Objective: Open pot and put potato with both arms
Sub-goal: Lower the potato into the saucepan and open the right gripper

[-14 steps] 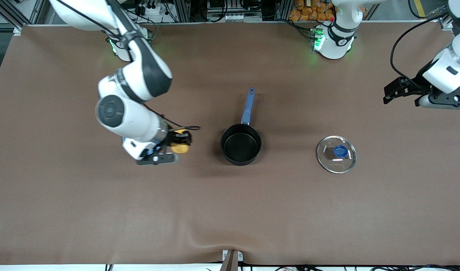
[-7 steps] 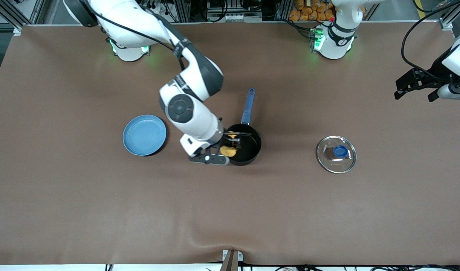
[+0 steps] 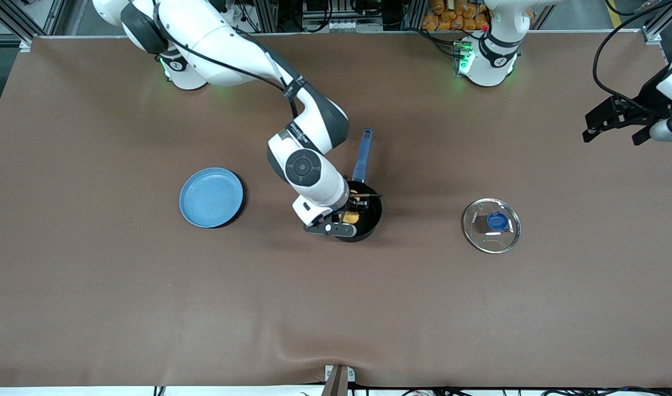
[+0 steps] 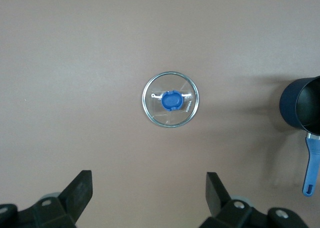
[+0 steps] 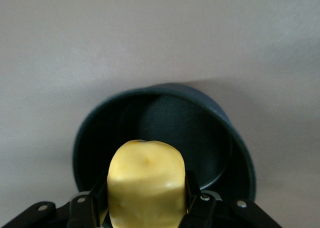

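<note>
The black pot (image 3: 369,215) with a long blue handle (image 3: 362,155) stands open mid-table. My right gripper (image 3: 351,212) is shut on the yellow potato (image 3: 350,216) and holds it over the pot's mouth; the right wrist view shows the potato (image 5: 146,186) between the fingers above the pot (image 5: 200,128). The glass lid (image 3: 491,225) with a blue knob lies flat on the table toward the left arm's end. My left gripper (image 3: 616,120) is open and empty, high above that end; its wrist view shows the lid (image 4: 170,99) and the pot (image 4: 303,105) below.
A flat blue plate (image 3: 211,197) lies beside the pot toward the right arm's end. The brown table cover (image 3: 336,308) has a small wrinkle at its near edge.
My right arm carried the potato from over the blue plate across to over the pot, uncovering the plate. My left gripper drew away toward its end of the table.
</note>
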Controlling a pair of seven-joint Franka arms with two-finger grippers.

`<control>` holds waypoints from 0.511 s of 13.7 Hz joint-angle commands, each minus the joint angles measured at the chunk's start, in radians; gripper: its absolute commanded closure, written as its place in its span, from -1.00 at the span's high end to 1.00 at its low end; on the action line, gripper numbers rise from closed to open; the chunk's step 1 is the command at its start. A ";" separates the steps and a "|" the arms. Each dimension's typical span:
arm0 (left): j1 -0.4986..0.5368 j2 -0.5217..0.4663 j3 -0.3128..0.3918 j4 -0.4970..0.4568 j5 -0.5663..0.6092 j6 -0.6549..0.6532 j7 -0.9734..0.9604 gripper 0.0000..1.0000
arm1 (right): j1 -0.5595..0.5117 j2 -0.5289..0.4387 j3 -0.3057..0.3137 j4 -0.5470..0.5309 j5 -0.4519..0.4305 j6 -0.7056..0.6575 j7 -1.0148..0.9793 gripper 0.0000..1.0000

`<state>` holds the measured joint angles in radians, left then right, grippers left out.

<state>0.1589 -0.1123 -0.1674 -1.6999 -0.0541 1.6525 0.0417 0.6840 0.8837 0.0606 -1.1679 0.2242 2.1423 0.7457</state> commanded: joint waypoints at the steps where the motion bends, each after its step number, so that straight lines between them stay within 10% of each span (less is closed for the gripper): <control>1: 0.010 0.017 -0.006 0.040 -0.004 -0.033 0.017 1.00 | 0.034 0.049 -0.013 0.045 -0.029 0.002 0.038 -1.00; 7: -0.212 0.008 0.198 0.045 -0.001 -0.065 0.009 1.00 | 0.058 0.099 -0.015 0.045 -0.066 0.083 0.038 -1.00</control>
<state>0.0127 -0.1118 -0.0197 -1.6874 -0.0541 1.6287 0.0417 0.7284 0.9464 0.0573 -1.1669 0.1885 2.2211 0.7599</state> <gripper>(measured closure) 0.000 0.374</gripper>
